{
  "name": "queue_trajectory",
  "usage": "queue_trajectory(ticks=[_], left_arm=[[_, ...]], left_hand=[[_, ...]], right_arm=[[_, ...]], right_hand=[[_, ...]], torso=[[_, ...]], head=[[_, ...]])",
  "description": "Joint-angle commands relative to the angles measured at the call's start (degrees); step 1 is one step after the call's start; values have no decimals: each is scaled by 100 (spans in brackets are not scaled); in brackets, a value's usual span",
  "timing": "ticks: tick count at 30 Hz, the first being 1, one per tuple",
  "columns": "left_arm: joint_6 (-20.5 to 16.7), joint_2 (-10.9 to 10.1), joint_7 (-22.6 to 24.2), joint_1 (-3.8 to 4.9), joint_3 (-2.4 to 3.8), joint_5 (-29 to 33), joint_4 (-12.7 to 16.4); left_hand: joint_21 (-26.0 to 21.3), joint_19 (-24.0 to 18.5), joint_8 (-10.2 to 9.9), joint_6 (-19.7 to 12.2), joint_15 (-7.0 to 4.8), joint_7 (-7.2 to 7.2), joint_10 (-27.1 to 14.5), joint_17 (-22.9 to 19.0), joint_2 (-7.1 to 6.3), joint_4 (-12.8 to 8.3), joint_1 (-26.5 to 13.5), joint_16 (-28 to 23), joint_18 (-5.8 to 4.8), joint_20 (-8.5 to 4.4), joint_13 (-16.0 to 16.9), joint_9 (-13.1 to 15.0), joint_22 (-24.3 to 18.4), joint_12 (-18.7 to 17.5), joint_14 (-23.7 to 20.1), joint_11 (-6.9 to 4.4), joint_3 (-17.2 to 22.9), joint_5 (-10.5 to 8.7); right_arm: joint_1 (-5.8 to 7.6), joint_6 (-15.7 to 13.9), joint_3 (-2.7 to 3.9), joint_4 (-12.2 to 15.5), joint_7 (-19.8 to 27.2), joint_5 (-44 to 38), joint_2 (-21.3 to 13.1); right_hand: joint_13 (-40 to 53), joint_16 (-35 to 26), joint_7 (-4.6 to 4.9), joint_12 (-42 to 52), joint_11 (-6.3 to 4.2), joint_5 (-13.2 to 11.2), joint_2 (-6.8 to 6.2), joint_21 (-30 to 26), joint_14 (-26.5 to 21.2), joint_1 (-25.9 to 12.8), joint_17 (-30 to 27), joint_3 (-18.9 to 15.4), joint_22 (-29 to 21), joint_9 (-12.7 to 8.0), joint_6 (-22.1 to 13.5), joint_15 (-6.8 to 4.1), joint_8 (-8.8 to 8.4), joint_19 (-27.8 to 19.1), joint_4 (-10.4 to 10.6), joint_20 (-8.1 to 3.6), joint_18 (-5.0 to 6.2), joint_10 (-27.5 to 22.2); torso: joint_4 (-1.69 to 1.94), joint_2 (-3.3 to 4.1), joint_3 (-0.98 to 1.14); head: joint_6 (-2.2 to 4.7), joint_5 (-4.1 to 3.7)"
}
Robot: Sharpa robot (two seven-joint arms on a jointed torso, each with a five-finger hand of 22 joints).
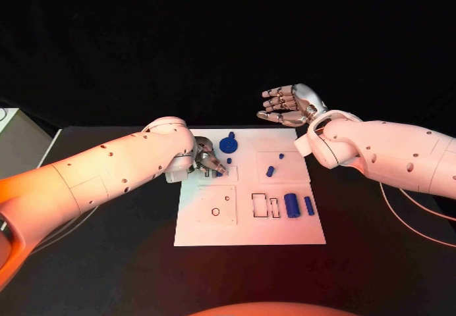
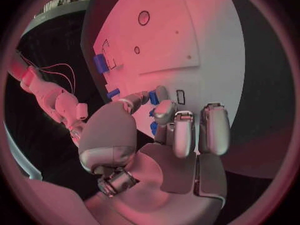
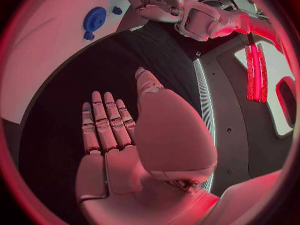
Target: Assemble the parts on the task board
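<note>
The black table (image 1: 114, 263) runs out into darkness on every side, and the white board (image 1: 249, 227) lies in the middle of it.

Starting at nine o'clock, my left hand (image 1: 205, 161) is above the board's far-left region, fingers drawn together. In the left wrist view the thumb and a fingertip (image 2: 164, 108) appear to pinch a small blue piece (image 2: 153, 98) just above the board, beside a small outlined slot (image 2: 180, 96). I judge this to be the step in hand: seating that piece. To do it well I would keep the pinch low on the piece, square it to the slot, and press down only once the edges line up; a tilted piece would likely jam or slip out.

Moving toward twelve o'clock, a round blue gear-like part (image 1: 228, 143) sits at the board's far edge, with a small blue peg (image 1: 229, 160) just below it. Past centre, two short blue pins (image 1: 271, 170) lie inside an outlined square. Toward four o'clock, a blue block (image 1: 292, 205) and a slimmer blue bar (image 1: 309, 205) rest beside empty outlined rectangles.

At one o'clock, my right hand (image 1: 290, 105) hovers beyond the board's far right corner, holding nothing, fingers straight and side by side, thumb apart. I would leave it there, clear of the left hand's work.
</note>
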Motion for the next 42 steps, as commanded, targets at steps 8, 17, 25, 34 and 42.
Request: queue_trajectory(ticks=[8,17,25,34,42], left_arm=[[-45,-48,27,-41,-25,10,29],[-110,-168,30,-48,-3,12,137],[-219,-311,29,-51,44,9,318],[-243,-468,29,-50,236,-7,506],[-260,-611,35,-48,593,40,729]], left_hand=[[-42,21,-63,31,-14,35,-54,1509,-62,469,-9,25,-105,3,-9,-19,63,-43,605,14,-418,-288],[-43,27,-68,37,-12,38,-55,1509,-77,659,107,25,-106,5,-6,-15,72,-46,605,13,-582,-467],[-41,40,-80,53,-15,33,-40,1509,-15,894,179,25,-108,5,18,-11,90,-39,605,12,-928,-1068],[-41,43,-83,57,-14,32,-39,1509,23,895,155,25,-109,4,17,-10,96,-42,605,10,-1022,-1231],[-51,29,-88,47,-14,34,-68,1509,22,888,168,25,-105,4,-46,-11,76,-86,605,11,-1051,-1265]], right_arm=[[-2,71,1,10,61,-50,-3],[-5,77,1,14,66,-57,-13],[-14,86,1,19,70,-44,-19],[-24,82,1,17,71,-25,-36],[-30,64,1,11,75,-19,-54]], right_hand=[[1,-28,553,-24,3,22,-11,-22,-21,-23,-10,4,-9,-7,33,1,16,-48,8,3,-59,41],[1,-28,553,-23,3,16,-7,-22,-23,-28,-12,0,-9,-5,54,2,19,-53,9,3,-60,42],[2,-26,553,-22,2,16,-1,-25,-12,-34,-12,-4,-12,-4,66,2,21,-74,9,3,-61,46],[3,-23,553,-19,2,16,4,-27,-10,-41,-14,-8,-13,-4,77,2,24,-85,9,3,-63,51],[4,-22,552,-18,1,9,10,-28,-16,-53,-16,-16,-15,-4,84,2,26,-96,10,3,-64,56]], torso=[[-6,3,1],[0,3,-1],[-6,1,3],[0,1,1],[7,0,5]], head=[[10,-5],[14,-11],[78,20],[134,-21],[162,5]])
